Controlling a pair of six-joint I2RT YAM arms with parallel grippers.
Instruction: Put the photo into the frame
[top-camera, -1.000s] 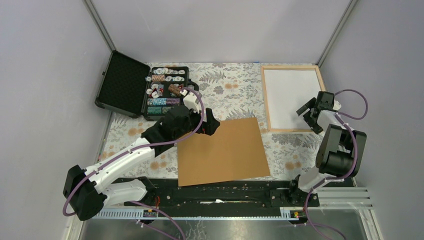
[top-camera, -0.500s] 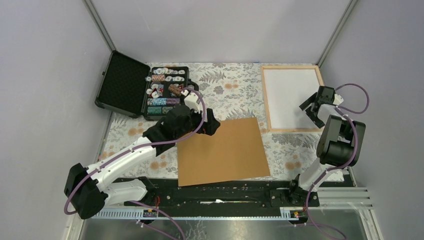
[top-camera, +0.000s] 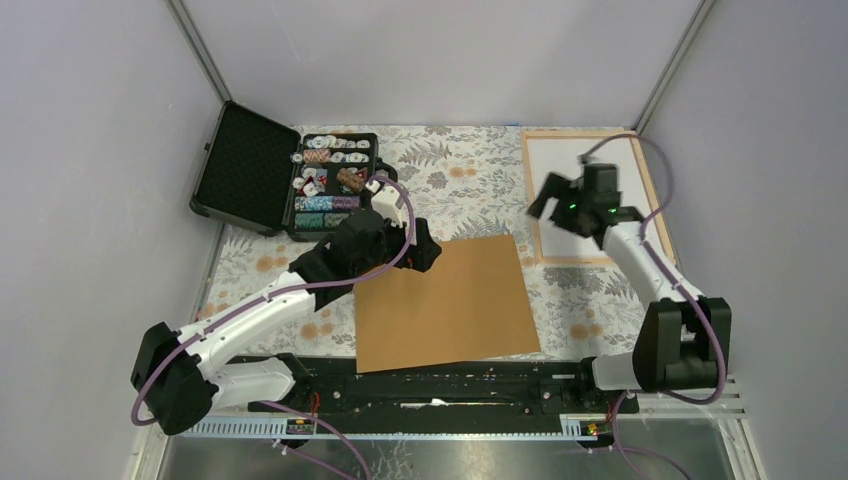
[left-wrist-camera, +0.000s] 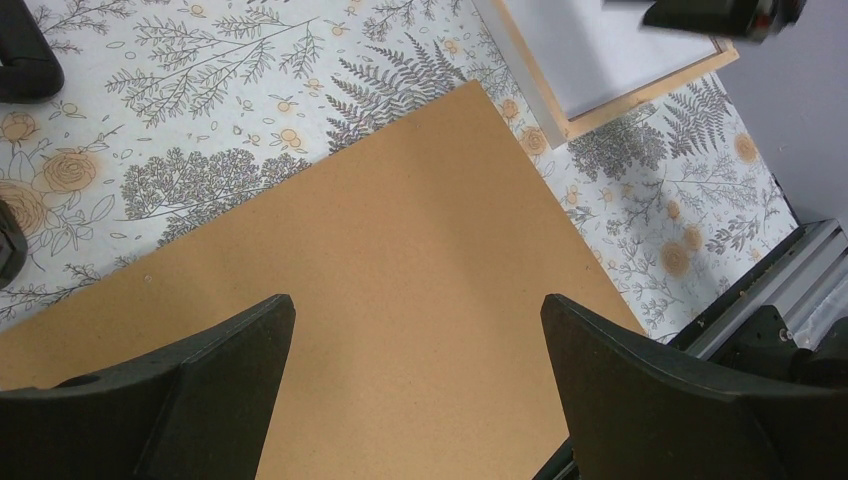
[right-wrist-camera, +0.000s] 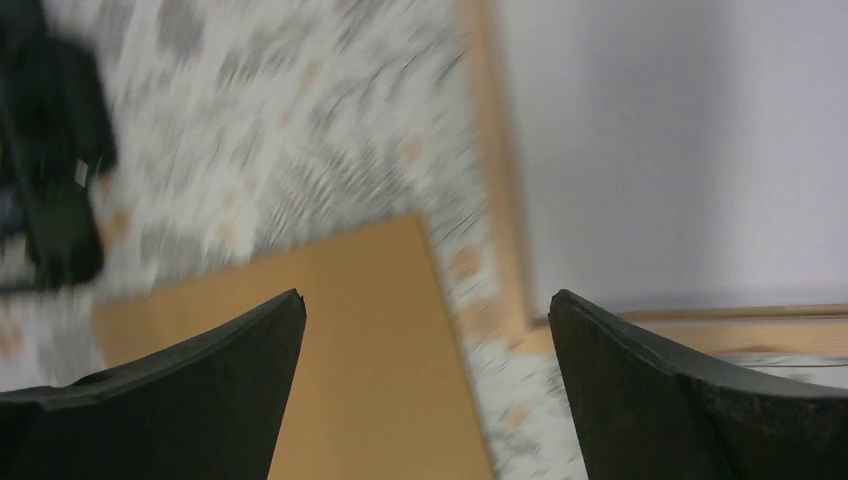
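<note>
Gaping wide, empty: left gripper (left-wrist-camera: 415, 305), right gripper (right-wrist-camera: 427, 300) above frame (left-wrist-camera: 650, 93).

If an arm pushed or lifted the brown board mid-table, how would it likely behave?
The brown board looks thin and lies flat on the floral cloth, so it probably slides when nudged and offers little edge to pinch. Its straight edges and crisp corners suggest it is fairly stiff and light, though it may flex if lifted by one corner.
</note>
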